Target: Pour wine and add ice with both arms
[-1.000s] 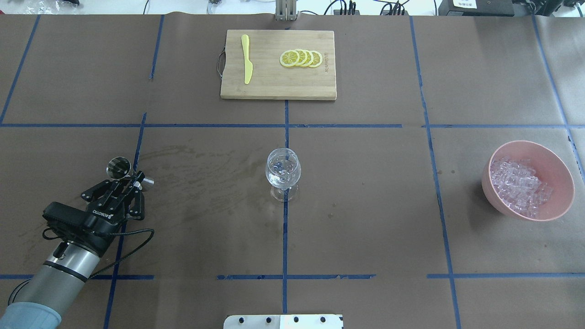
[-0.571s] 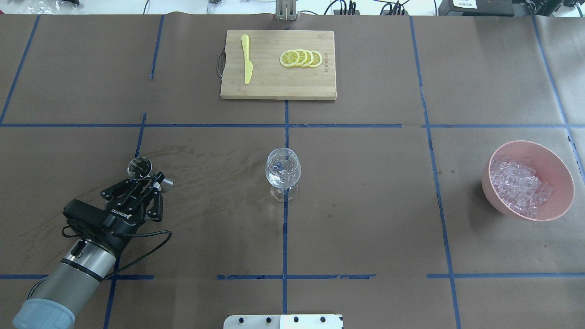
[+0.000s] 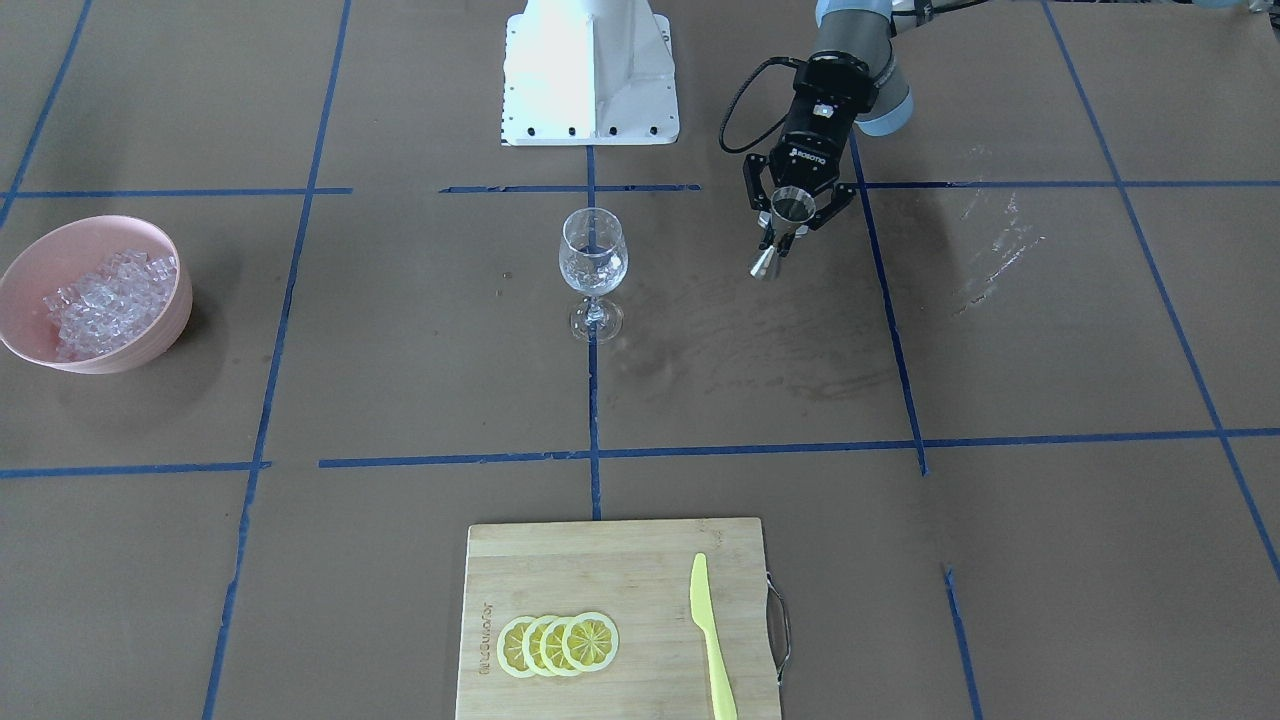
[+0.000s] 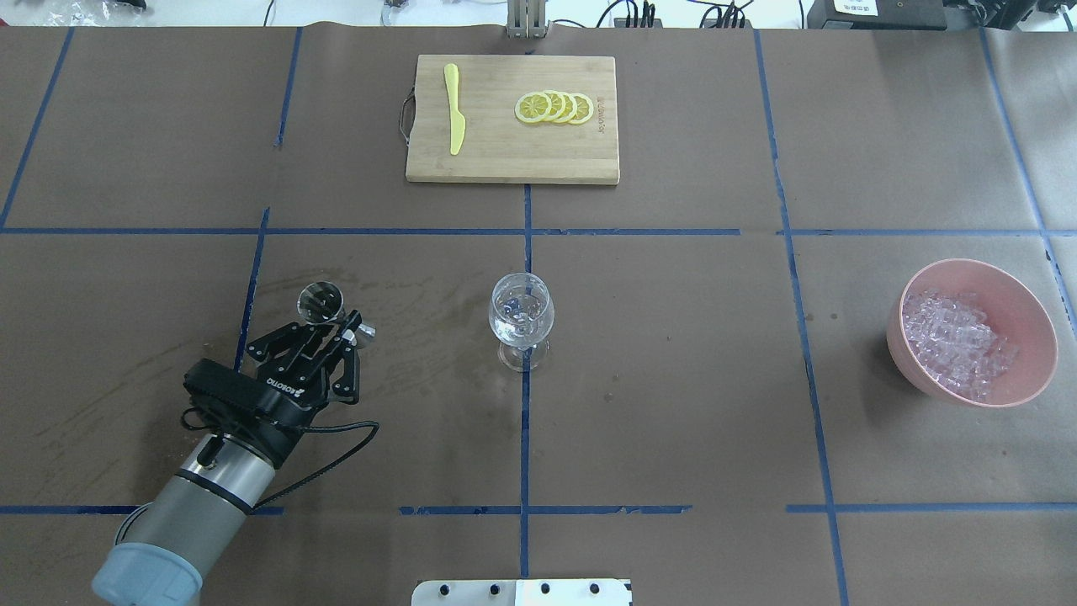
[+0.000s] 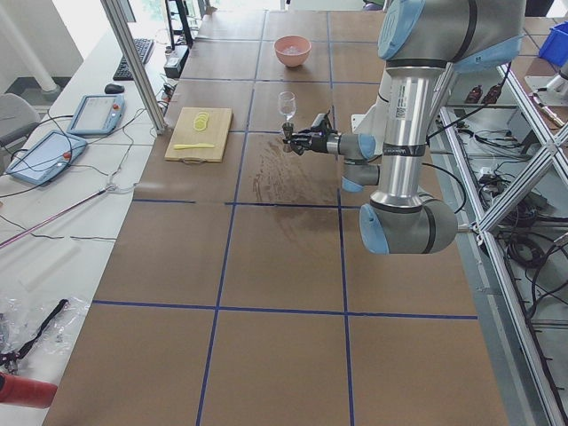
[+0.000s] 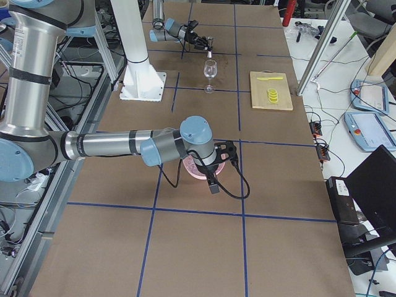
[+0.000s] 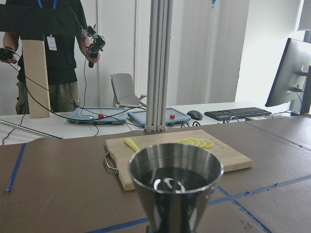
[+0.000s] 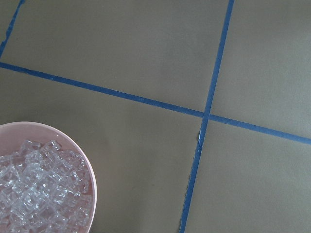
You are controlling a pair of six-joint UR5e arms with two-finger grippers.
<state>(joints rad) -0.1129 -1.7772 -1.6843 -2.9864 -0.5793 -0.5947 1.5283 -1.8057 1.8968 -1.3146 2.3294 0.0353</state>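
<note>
My left gripper [image 4: 341, 326] is shut on the waist of a steel jigger [image 4: 320, 301] and holds it upright above the table, left of the wine glass [image 4: 522, 320]. In the left wrist view the jigger [image 7: 175, 194] holds a little dark wine [image 7: 172, 179]. The front view shows the left gripper [image 3: 783, 230] and the glass [image 3: 593, 262]. The ice [image 4: 959, 341] fills a pink bowl [image 4: 1043, 337] at the right. My right gripper [image 6: 215, 179] hangs above that bowl; it is open. Its wrist view shows ice [image 8: 39, 194] and no fingers.
A wooden cutting board [image 4: 505, 156] at the back centre carries lemon slices [image 4: 555, 108] and a yellow knife [image 4: 454, 109]. The white robot base [image 4: 522, 592] is at the near edge. Blue tape lines cross the brown table cover. A person [image 7: 53, 58] stands beyond the table.
My left arm has moved to the right, toward the wine glass, carrying the jigger upright. The glass, bowl and board have not moved.
</note>
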